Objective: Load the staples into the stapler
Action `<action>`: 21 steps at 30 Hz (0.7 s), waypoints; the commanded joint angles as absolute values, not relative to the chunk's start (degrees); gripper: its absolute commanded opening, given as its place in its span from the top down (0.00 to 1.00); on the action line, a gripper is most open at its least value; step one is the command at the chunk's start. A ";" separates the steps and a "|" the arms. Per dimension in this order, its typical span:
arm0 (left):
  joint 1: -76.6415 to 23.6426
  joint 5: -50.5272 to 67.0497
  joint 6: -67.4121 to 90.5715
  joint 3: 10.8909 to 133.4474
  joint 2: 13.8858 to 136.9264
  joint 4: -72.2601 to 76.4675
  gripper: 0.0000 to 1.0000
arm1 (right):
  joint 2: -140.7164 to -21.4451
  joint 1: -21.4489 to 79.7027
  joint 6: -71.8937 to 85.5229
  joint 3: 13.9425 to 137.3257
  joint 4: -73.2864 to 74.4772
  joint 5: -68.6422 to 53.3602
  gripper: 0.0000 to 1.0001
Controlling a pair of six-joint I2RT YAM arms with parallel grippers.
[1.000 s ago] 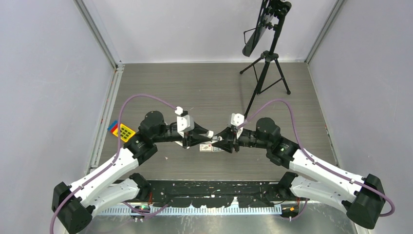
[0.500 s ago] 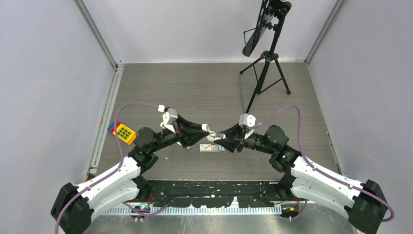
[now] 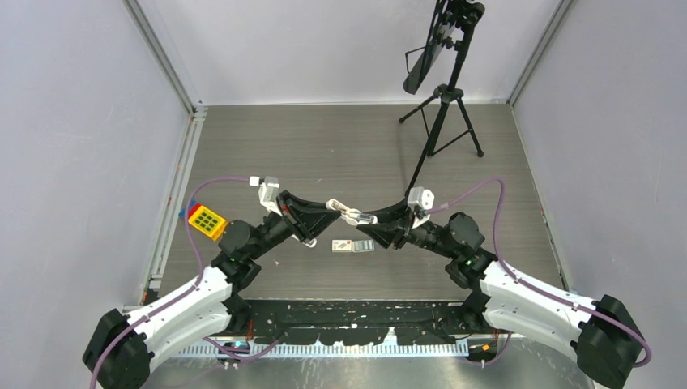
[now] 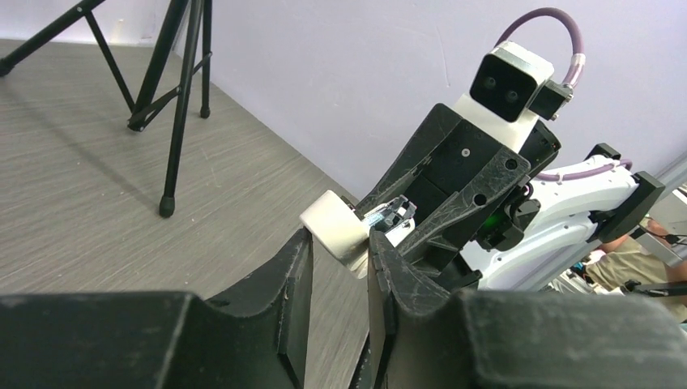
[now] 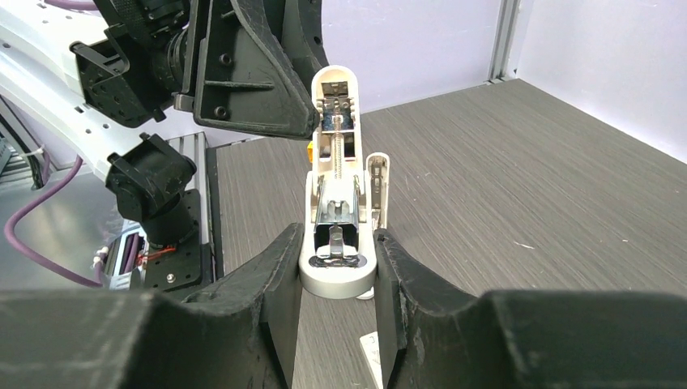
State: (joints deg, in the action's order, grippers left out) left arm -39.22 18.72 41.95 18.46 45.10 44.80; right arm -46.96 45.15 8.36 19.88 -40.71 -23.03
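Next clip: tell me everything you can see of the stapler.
The stapler is slim white plastic, hinged open so its silver metal channel and spring show. It hangs in the air above the table. The right gripper clamps its rounded hinge end, and the left gripper pinches the other white end.

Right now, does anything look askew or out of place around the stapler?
Nothing spilled or broken. The stapler is held off the table, swung open with its spring bare, pinched between the right fingers and the left fingers. The staple box lies on the table below, so neither arm is free to fetch it.
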 commanded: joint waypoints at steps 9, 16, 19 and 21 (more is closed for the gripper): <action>-37.13 6.52 41.39 18.61 43.84 43.03 0.84 | -44.47 44.12 8.35 20.89 -45.58 -20.24 1.00; -37.14 4.40 38.33 21.63 40.34 34.29 0.42 | -46.05 44.14 -1.09 25.99 -30.24 -22.80 1.00; -37.11 3.61 34.36 25.17 37.81 24.09 0.31 | -47.50 44.12 -5.06 27.29 -26.30 -20.96 1.00; -37.09 2.89 30.60 27.23 36.06 19.02 0.26 | -49.44 44.12 -7.02 28.11 -24.23 -19.75 1.00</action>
State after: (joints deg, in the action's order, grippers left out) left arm -37.36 5.56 37.87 21.61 39.29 29.21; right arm -47.27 43.92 -0.62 24.58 -28.88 -21.65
